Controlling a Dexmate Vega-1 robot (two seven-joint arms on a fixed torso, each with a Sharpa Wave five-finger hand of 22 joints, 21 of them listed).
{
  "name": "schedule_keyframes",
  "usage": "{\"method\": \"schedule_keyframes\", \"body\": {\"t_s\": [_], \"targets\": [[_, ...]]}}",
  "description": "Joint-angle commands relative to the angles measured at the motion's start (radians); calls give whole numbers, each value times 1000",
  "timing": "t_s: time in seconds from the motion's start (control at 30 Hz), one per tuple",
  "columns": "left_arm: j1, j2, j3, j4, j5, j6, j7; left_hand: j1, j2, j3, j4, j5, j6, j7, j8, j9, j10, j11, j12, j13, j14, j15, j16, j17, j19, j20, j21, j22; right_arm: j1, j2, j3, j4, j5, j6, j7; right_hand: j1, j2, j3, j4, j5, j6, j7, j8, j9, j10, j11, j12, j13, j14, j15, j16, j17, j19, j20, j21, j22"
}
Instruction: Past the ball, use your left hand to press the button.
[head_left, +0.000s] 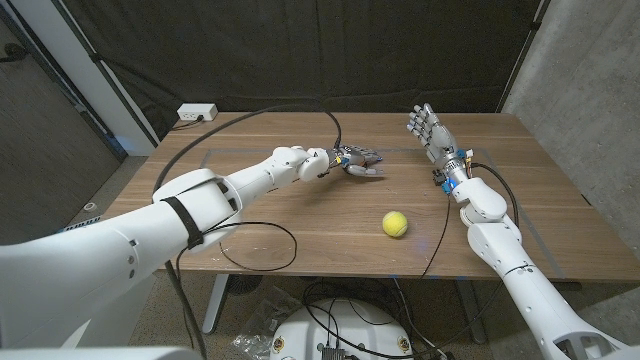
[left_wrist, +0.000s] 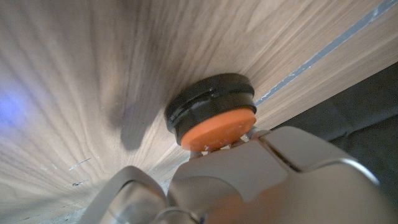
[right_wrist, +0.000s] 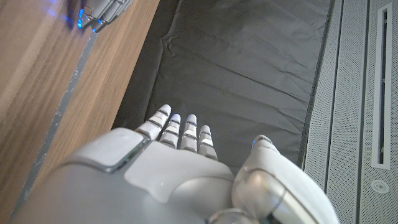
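In the head view the left hand (head_left: 357, 160) lies palm down at the centre of the frame, up-left of the yellow ball (head_left: 395, 223), and hides whatever sits beneath it. The left wrist view shows what that hand covers: a button (left_wrist: 214, 119) with an orange cap in a black housing standing on the wooden table (head_left: 300, 215), the hand touching the cap's edge and nothing grasped. At the upper right of the head view the right hand (head_left: 427, 130) stands upright with fingers straight and released.

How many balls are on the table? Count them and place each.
1. The ball lies on the table, nearer the front edge than the left hand, which is over the button.
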Motion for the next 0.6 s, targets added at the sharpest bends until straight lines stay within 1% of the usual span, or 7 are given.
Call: {"method": "schedule_keyframes", "body": {"t_s": [0.03, 0.17, 0.27, 0.5, 0.6], "targets": [[25, -5, 20, 51, 1, 5, 89, -3, 141, 12, 2, 11, -559, 4, -5, -1, -574, 9, -3, -1, -567, -72, -3, 0, -562, -28, -1, -4, -1, -10, 0, -3, -9, -16, -8, 2, -8, 1, -5, -3, 9, 5, 3, 1, 12, 4, 4, 5, 3, 6, 4, 5, 7, 1, 3, 3], [32, -11, 25, 76, -7, -2, 100, -3, 141, 15, 2, 11, -559, 3, -5, -1, -575, 9, -3, -1, -567, -75, -3, 0, -562, -28, -1, -5, 2, -5, -1, 3, -5, -22, -9, 0, -8, 0, -5, -3, 9, 5, 3, 1, 13, 4, 4, 5, 3, 5, 4, 5, 7, 1, 3, 3], [42, -8, 27, 77, -16, -4, 87, -3, 141, 16, 3, 12, -559, 3, -5, -1, -575, 10, -3, -1, -567, -75, -3, 0, -562, -28, -1, -5, 6, -3, -3, 11, -10, -16, -8, -1, -8, 0, -4, -3, 8, 6, 3, 1, 12, 2, 4, 5, 3, 5, 5, 5, 7, 1, 3, 3], [85, 28, 49, 14, 14, 30, 67, -4, 142, 18, 3, 14, -560, 4, -6, -2, -575, 12, -4, -3, -568, -77, -4, -2, -563, -31, -3, -10, 10, 2, -6, 18, -11, -15, -8, -5, -7, -1, -3, -3, 8, 6, 3, 1, 14, 3, 4, 5, 5, 4, 5, 5, 9, -2, 4, 3], [110, 50, 55, -24, 31, 54, 58, -5, 142, 19, 4, 15, -560, 4, -6, -2, -576, 12, -5, -3, -568, -77, -4, -2, -563, -33, -3, -13, 11, 2, -7, 19, -12, -18, -8, -7, -7, -1, -2, -3, 8, 6, 3, 1, 13, 2, 4, 5, 5, 4, 6, 6, 10, -2, 4, 3]]}}
